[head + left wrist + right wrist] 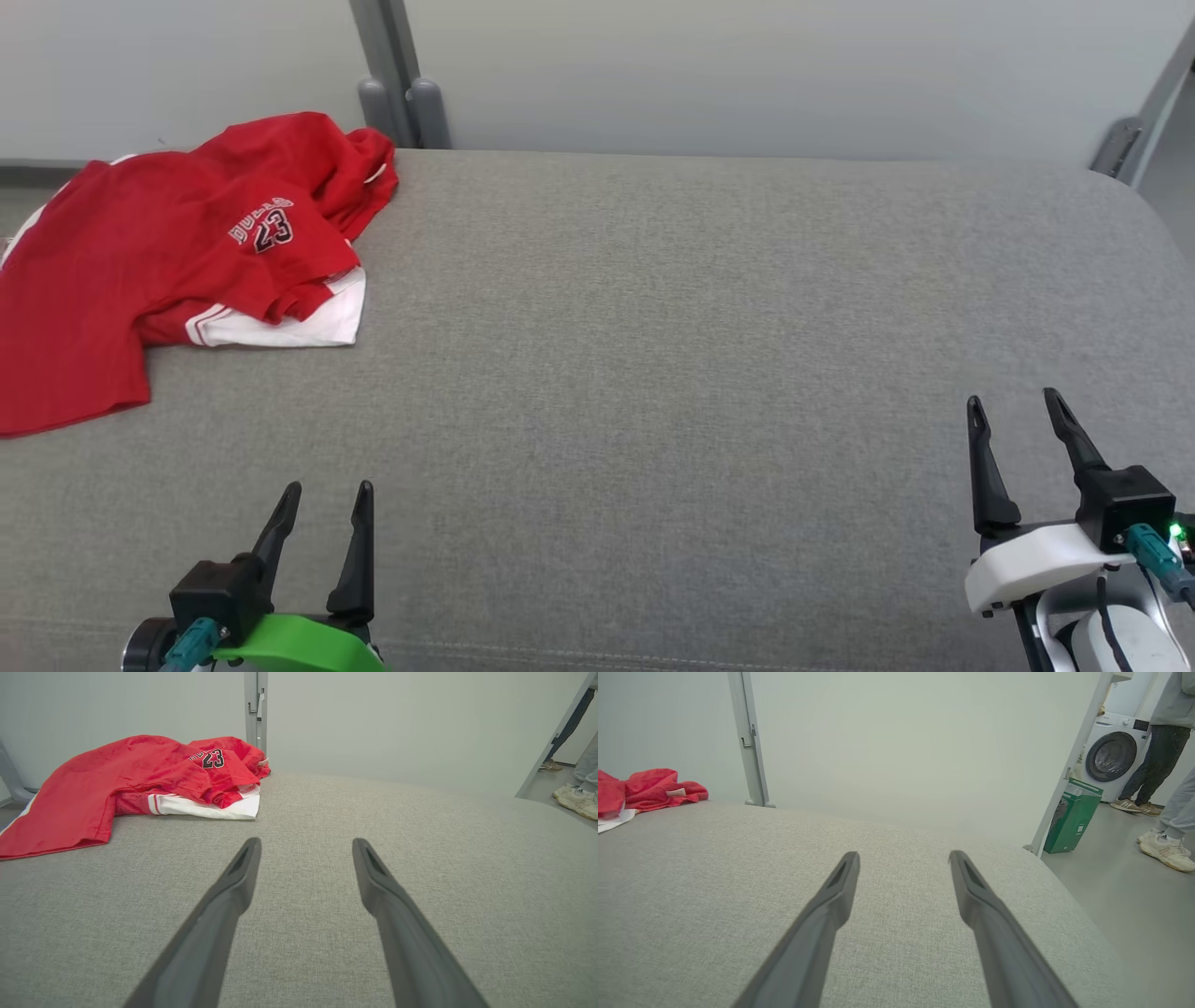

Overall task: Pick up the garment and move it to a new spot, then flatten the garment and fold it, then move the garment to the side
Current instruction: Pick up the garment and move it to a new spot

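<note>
While my left fingers [358, 537] and right fingers [982, 471] hover spread wide and empty above the near gray surface [653, 373], the crumpled red garment [187, 243] lies at its far-left corner; my left arm should reach it and pinch a raised fold.

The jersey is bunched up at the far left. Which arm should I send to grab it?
Left. The red jersey lies at the far left of the grey surface, ahead of the open left gripper. The right gripper, also open, sits on the opposite side, a much longer reach.
</note>
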### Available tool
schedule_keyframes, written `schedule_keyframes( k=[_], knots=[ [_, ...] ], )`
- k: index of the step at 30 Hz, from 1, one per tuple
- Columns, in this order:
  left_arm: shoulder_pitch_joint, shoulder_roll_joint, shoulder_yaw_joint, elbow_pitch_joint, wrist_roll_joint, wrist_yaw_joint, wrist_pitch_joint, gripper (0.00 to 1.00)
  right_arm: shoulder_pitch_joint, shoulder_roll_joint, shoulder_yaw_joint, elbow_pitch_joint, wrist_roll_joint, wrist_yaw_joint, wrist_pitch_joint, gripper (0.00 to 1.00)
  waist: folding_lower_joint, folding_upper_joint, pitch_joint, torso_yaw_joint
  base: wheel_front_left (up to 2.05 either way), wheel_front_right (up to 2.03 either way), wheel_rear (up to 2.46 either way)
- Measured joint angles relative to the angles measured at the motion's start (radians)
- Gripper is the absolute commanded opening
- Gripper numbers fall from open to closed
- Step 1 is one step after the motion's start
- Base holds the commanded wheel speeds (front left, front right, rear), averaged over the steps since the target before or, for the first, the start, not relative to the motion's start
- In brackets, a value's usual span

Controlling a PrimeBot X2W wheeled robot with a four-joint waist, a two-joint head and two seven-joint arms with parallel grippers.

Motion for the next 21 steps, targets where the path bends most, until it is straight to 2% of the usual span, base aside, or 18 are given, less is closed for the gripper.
schedule_keyframes(
  k=[21],
  knots=[
    [0.001, 0.001, 0.005, 0.002, 0.001, 0.0, 0.0, 1.0, -0.001, 0.02, 0.027, 0.007, -0.007, 0.027, 0.0, 1.0, 0.0, 0.0, -0.013, 0.243, 0.0, 0.0, 0.0]
  ],
)
